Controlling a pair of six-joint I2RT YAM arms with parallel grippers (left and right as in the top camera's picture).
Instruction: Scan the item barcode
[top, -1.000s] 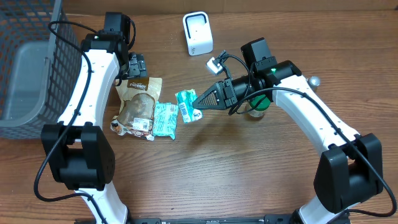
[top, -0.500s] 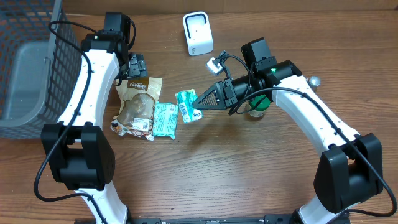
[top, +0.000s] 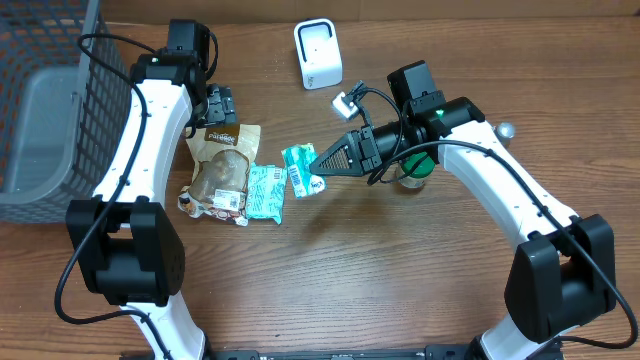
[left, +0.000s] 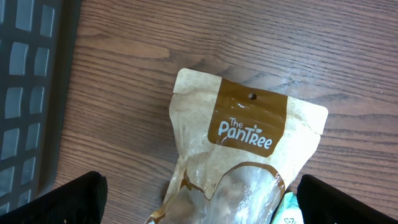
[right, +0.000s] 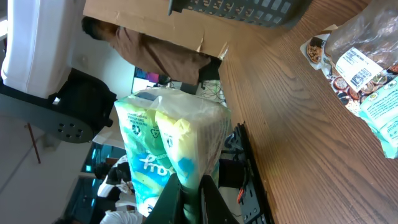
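The wooden surface (top: 400, 290) fills the overhead view, with a dark mesh basket (top: 70, 50) on its left edge and a grey tub (top: 35, 130) inside it. The left arm (top: 150, 120) runs up beside the basket; the right arm (top: 500, 190) reaches in from the right toward the middle. Just right of the left arm lies a brown pouch (top: 222, 165), flat on the wood, its printed top end toward the far side and its clear window showing the contents. A white scanner (top: 318, 53) stands upright near the far edge, well apart from the pouch. A flat packet (top: 265, 190), green and white, lies touching the pouch's right side. The task's thing — a smaller green-and-white packet (top: 298, 168) — sits just right of that one, between the pouch and the right arm, pinched at its right end by the right end effector (top: 318, 160), whose fingers are pressed together on it. A white label patch shows on the side facing up. From the right wrist view the packet stands puffed above the finger pads, its recycling marks showing. The left end effector (top: 220, 105) hangs over the pouch's top end with its fingers spread wide and nothing between them — in the left wrist view they sit at the two lower corners, the pouch below. A small green-topped jar (top: 412, 172) is partly hidden under the right arm.
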